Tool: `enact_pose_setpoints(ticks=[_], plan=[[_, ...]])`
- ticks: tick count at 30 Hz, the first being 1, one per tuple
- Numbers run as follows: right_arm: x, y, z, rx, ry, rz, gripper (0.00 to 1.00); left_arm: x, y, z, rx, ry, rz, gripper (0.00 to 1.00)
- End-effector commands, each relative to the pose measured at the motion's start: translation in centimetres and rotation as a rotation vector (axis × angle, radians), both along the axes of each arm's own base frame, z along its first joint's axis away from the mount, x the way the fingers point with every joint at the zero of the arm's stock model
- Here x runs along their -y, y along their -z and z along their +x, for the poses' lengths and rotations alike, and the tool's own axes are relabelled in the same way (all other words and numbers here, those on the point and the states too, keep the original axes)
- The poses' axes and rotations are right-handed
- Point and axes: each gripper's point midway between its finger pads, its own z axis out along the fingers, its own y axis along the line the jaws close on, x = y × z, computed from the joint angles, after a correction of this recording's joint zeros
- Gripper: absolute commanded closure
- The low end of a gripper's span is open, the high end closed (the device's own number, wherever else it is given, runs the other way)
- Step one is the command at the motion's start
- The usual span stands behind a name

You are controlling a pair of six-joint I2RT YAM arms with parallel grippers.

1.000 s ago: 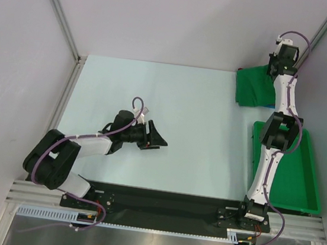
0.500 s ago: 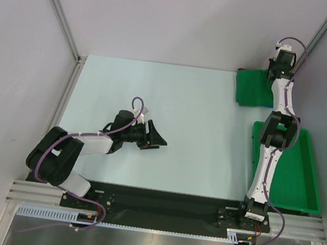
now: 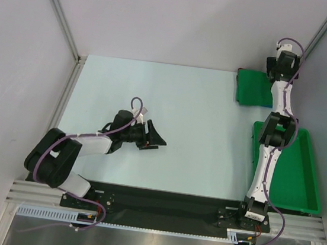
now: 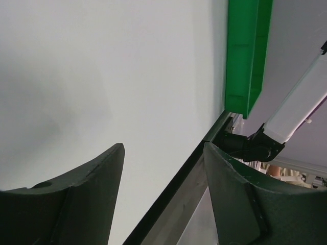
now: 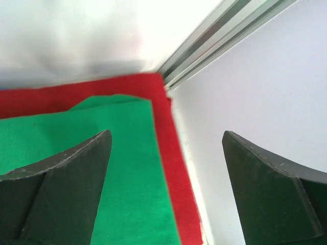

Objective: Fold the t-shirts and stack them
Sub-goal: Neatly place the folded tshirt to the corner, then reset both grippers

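Right wrist view has the right gripper (image 5: 166,133) spread wide with nothing between its fingers. Directly beneath it the folded green t-shirt (image 5: 117,153) lies on the red t-shirt (image 5: 61,99), whose edge shows past it on 2 sides. This looks like a release onto the stack, best finished by lifting straight away with the fingertips off the cloth, so the top layer does not drag askew; the left gripper (image 4: 163,145) is likewise open and empty, with only bare surface (image 4: 102,76) ahead of it. Hidden or unclear: the stack's near part behind the fingers, any blue tee, and whether the fingertips touch the fabric.
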Motion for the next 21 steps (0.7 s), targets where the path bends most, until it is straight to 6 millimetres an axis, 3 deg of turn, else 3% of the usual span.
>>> enact_pose_setpoints(ticks=[1,2,4,5,7,8,9,10,11,12,14,15,16,17,18,19,20,21], plan=[[-2.0,-12.2,-0.2,0.189,0.001,-0.143,0.05,-0.3,-3.3,0.6,0.103,-0.02,-0.03,0.31],[-3.7,-15.5,-0.9,0.228,-0.018,-0.146,0.04,-0.3,-3.7,0.5,0.113,-0.025,-0.035,0.31],[-6.2,-16.1,-1.6,0.205,-0.055,-0.115,0.03,-0.6,-4.0,0.0,0.114,-0.038,-0.029,0.3],[-8.7,-17.7,-2.1,0.232,-0.08,-0.065,0.02,-0.8,-5.2,-0.2,0.148,-0.045,-0.04,0.3],[-11.7,-17.8,-3.3,0.196,-0.127,0.006,0.02,-1.2,-5.7,-0.8,0.164,-0.059,-0.035,0.29],[-15.3,-18.1,-4.4,0.199,-0.165,0.089,0.01,-1.4,-6.7,-1.1,0.195,-0.063,-0.05,0.28],[-16.9,-17.8,-5.0,0.188,-0.191,0.13,0.01,-1.6,-6.9,-1.5,0.201,-0.071,-0.049,0.28],[-19.2,-17.1,-5.5,0.174,-0.243,0.187,0.0,-1.9,-6.8,-1.9,0.195,-0.076,-0.042,0.28],[-21.1,-14.6,-6.3,0.126,-0.255,0.267,0.0,-2.1,-7.9,-2.3,0.231,-0.084,-0.058,0.28],[-24.0,-15.7,-7.7,0.139,-0.309,0.316,0.01,-2.3,-8.2,-2.6,0.242,-0.089,-0.061,0.27],[-27.7,-15.0,-9.4,0.116,-0.386,0.407,0.0,-3.1,-7.9,-3.4,0.241,-0.113,-0.043,0.26],[-31.1,-11.7,-10.9,0.049,-0.428,0.476,0.0,-3.5,-8.3,-3.9,0.264,-0.123,-0.053,0.25],[-32.3,-13.4,-12.5,0.078,-0.461,0.502,0.0,-3.9,-8.2,-4.3,0.263,-0.134,-0.047,0.25],[-33.6,-12.4,-13.7,0.057,-0.471,0.535,0.0,-4.2,-8.3,-4.6,0.269,-0.145,-0.05,0.25],[-34.7,-10.1,-15.2,0.023,-0.457,0.602,0.0,-4.5,-8.3,-4.7,0.27,-0.165,-0.052,0.24],[-36.9,-10.8,-17.3,0.02,-0.519,0.673,0.0,-4.9,-8.5,-5.3,0.287,-0.175,-0.067,0.24],[-37.9,-10.5,-18.6,0.014,-0.542,0.73,0.0,-5.1,-8.5,-5.5,0.282,-0.19,-0.079,0.23],[-39.4,-7.2,-20.8,-0.042,-0.595,0.807,0.0,-5.3,-7.9,-5.8,0.273,-0.203,-0.082,0.23]])
